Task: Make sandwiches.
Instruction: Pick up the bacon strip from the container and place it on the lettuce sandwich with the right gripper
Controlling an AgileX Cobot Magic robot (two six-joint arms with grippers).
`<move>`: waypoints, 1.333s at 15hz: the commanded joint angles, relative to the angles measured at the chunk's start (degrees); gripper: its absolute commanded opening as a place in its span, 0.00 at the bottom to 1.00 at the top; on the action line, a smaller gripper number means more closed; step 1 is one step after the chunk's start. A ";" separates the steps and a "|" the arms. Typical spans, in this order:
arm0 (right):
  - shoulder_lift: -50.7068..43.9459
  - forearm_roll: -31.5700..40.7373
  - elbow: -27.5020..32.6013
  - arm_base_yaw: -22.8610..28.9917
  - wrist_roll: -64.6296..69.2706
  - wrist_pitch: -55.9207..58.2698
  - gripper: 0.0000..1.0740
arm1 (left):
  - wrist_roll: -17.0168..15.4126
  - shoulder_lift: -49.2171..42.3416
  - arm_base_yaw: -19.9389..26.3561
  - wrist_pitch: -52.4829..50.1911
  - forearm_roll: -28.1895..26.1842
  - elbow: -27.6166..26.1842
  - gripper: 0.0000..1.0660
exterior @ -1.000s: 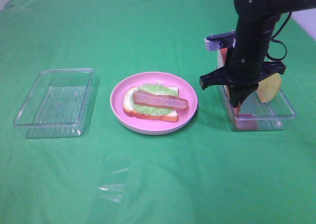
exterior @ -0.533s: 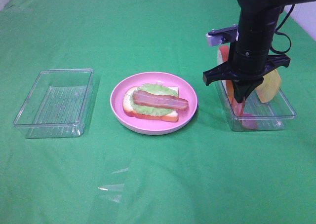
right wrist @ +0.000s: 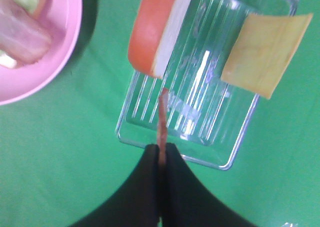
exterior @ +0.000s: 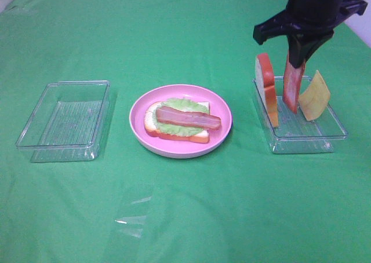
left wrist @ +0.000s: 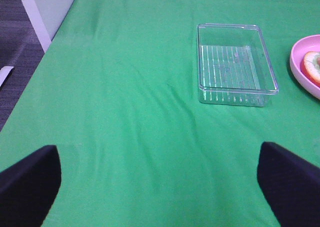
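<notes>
On the pink plate (exterior: pixel 142 137) lies a bread slice (exterior: pixel 174 136) with a lettuce leaf (exterior: pixel 184 105) and one bacon strip (exterior: pixel 188 118) on top. My right gripper (exterior: pixel 297 60) is shut on a second bacon strip (exterior: pixel 293 86) and holds it hanging above the right clear tray (exterior: pixel 301 137). In the right wrist view the strip (right wrist: pixel 162 124) hangs edge-on from the fingers (right wrist: pixel 150 167). The second bread slice (exterior: pixel 266 88) stands on edge in that tray and the yellow cheese square (exterior: pixel 314 96) leans at its far end. My left gripper (left wrist: pixel 160 187) is open over bare cloth.
An empty clear tray (exterior: pixel 64 119) stands left of the plate; it also shows in the left wrist view (left wrist: pixel 235 64). A green cloth (exterior: pixel 185 211) covers the table. A small clear scrap (exterior: pixel 132 219) lies near the front.
My right gripper has risen out of the right tray with the bacon strip, which now hangs above the tray floor. The plate and left tray have not moved.
</notes>
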 commanded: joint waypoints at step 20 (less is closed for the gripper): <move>5.61 33.69 -2.92 11.34 -9.05 -17.70 0.00 | 0.17 -1.09 0.06 -0.57 -0.29 0.11 0.95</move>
